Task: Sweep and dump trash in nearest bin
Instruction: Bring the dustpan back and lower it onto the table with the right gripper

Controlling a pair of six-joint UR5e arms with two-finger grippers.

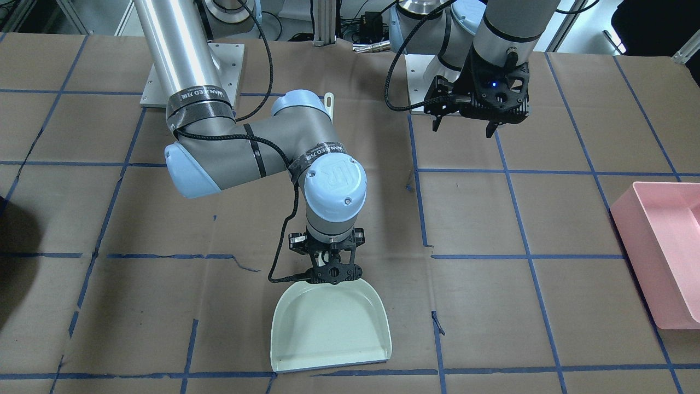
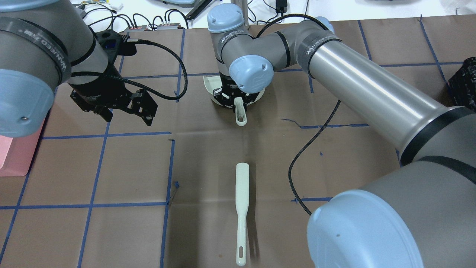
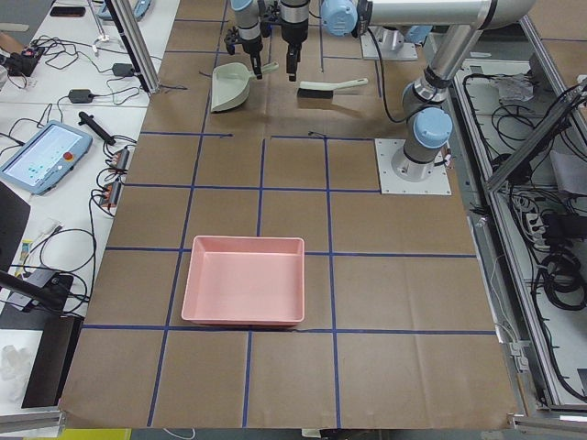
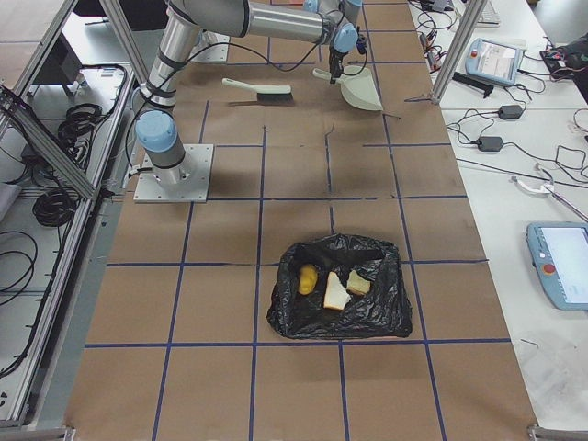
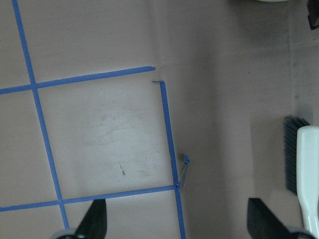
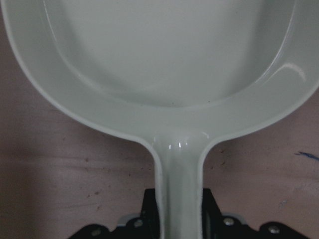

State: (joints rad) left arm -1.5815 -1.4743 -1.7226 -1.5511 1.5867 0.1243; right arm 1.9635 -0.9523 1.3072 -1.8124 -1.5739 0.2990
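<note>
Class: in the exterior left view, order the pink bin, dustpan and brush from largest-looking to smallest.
1. pink bin, largest, though nearest the camera.
2. dustpan.
3. brush, slimmer; close to the dustpan.

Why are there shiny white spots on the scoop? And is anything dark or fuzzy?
Right wrist view: bright glints on the dustpan by its handle and rim; the right gripper below looks dark and soft. Overhead view: a streak of glare runs along the right arm. Front-facing view: a dark shadow lies on the table at the left edge.
</note>
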